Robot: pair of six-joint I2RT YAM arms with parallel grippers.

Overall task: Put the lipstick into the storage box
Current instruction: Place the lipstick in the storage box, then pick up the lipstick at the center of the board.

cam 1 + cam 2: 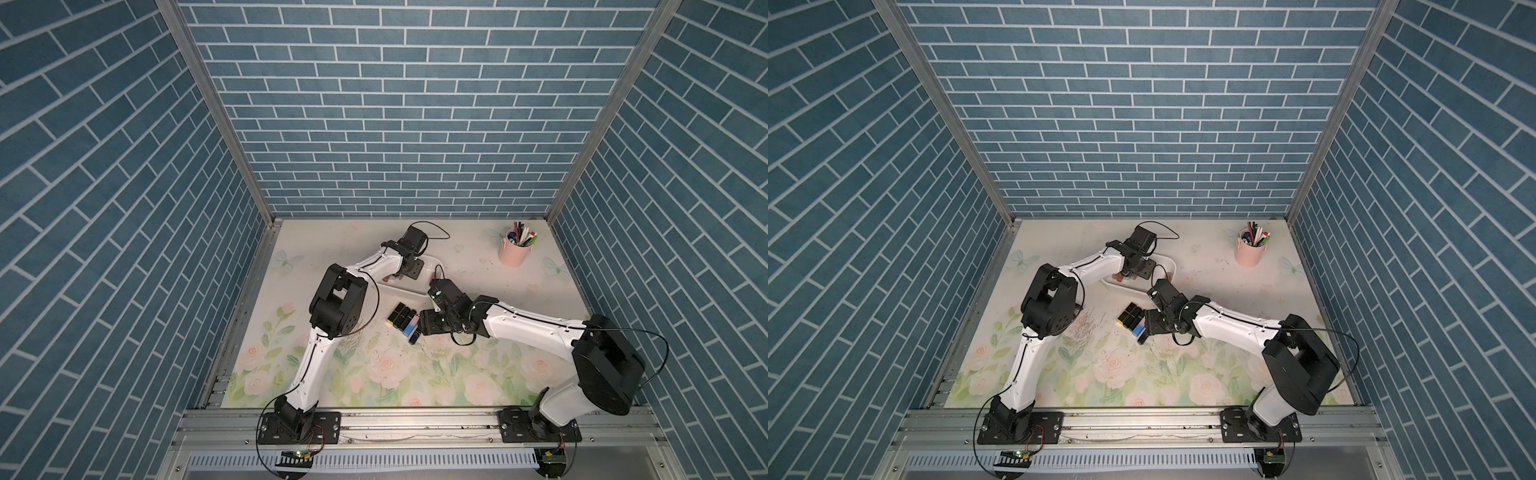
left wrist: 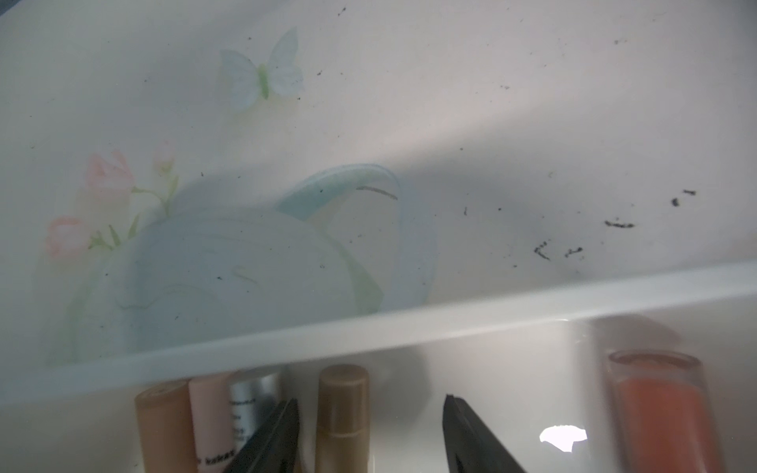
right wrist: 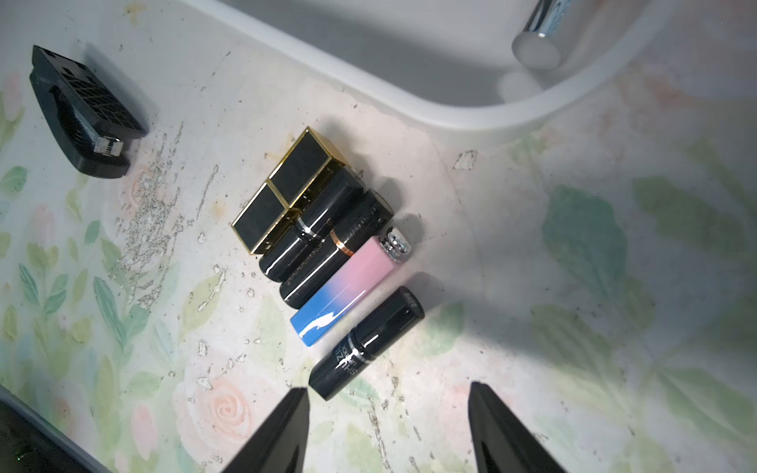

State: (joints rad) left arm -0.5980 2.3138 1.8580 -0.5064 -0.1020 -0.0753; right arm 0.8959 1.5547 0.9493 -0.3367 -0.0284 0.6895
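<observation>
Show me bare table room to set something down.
Bare: front table strip between the arm bases; back stretch between storage box and pen cup. Crowded: lipstick row beside the box, at the right gripper.

Left gripper (image 2: 370, 400); right gripper (image 3: 389, 387) — seemingly parted.

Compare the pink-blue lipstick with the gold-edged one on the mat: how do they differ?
The pink-blue lipstick is a square-sided tube with a silver end; the gold-edged lipstick is square and black. The pink-blue lipstick is flanked on both sides; the gold-edged lipstick on one only. Both lie flat, parallel, outside the box.
</observation>
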